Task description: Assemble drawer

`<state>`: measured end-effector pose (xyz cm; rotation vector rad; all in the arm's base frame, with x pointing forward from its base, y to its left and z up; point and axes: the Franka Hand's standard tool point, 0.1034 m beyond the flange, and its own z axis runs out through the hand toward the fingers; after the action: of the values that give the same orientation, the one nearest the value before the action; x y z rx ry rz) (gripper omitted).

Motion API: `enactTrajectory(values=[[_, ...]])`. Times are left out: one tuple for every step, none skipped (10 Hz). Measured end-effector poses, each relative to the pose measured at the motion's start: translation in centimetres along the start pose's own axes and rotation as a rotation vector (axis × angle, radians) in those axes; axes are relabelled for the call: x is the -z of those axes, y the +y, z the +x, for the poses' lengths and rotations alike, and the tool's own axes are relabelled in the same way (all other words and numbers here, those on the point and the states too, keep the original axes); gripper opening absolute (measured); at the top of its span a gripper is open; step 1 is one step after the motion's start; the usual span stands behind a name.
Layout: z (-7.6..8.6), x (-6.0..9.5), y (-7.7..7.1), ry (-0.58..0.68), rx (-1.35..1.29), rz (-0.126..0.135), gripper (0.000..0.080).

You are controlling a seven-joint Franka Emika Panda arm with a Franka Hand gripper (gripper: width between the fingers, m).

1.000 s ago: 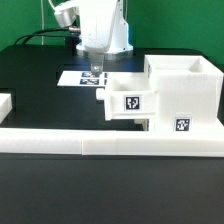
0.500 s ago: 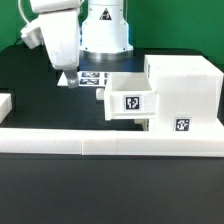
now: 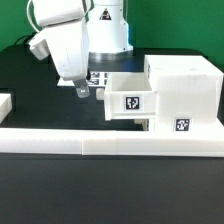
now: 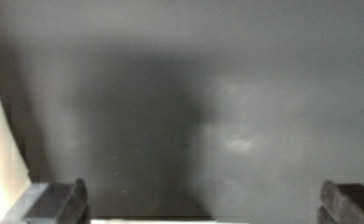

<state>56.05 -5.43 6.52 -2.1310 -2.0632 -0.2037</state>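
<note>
The tall white drawer casing [image 3: 182,92] stands on the black table at the exterior view's right, against the low white rail. One open-top tray [image 3: 130,96] with a square tag on its front sticks out of the casing's upper slot toward the exterior view's left. A second tray is hidden apart from a small piece low in the casing [image 3: 146,124]. My gripper [image 3: 82,90] hangs just above the table, left of the tray and apart from it. It is open and empty. In the wrist view both fingertips [image 4: 58,203] stand wide apart over bare dark table.
The long low white rail [image 3: 100,143] runs across the table. The marker board [image 3: 98,76] lies behind my gripper, partly hidden by the arm. A white piece [image 3: 4,102] sits at the exterior view's far left edge.
The arm swung from the back of the table toward the front and down. The gripper now hangs low beside the tray's left side. The drawer parts have not moved.
</note>
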Motion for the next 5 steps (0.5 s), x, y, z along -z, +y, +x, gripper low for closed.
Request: enactTrajectory(values=[[0.8,-0.1,0.7,0.004,-0.032,-0.003,0.0649],[1.9,-0.2,1.2,0.007,-0.049,-0.005,0.0649],[2.9,-0.4,1.3,0.009,-0.050,-0.003,0.0649],[4.0,-0.7,1.3,0.012,-0.040,0.002,0.0649],[4.9,-1.0,1.2,0.014,-0.026,0.007,0.0649]])
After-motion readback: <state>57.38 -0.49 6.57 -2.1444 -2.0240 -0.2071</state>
